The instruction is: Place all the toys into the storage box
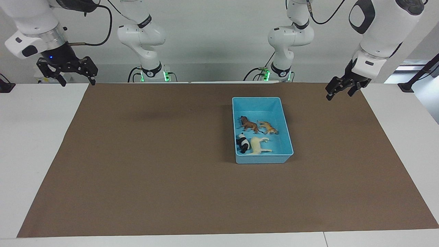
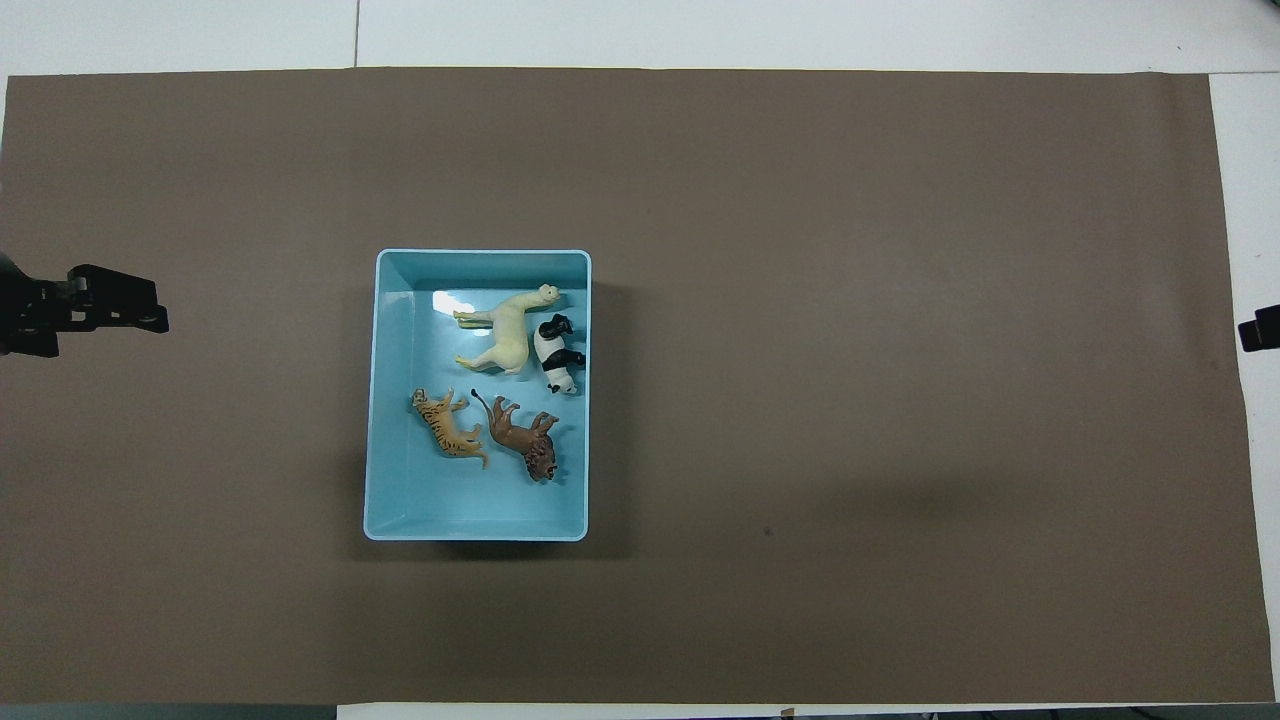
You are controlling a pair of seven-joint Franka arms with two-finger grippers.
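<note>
Facing view: the box sits on the brown mat, toward the left arm's end of the table and fairly near the robots. All four toys lie inside it, so by my reading the task is done. The lion and tiger lie side by side in the half nearer the robots; the panda and horse lie in the half farther from them, the panda against the wall on the right arm's side. All four appear tipped on their sides, which suits toys dropped in rather than set down. The left gripper hangs in the air over the middle of the mat's edge at its own end, jaws spread wide and holding nothing. The right gripper hangs over the table edge at its end, also wide and empty. Both are well apart from the box; I judge they are parked there because nothing is left to pick up

Overhead view: the box shows its whole floor. The horse and panda touch or nearly touch; the tiger and lion lie just beside each other, and the strip nearest the robots is bare. No toy rests on the mat. The left gripper shows at the frame's edge, and only a tip of the right gripper peeks in at the other edge
</note>
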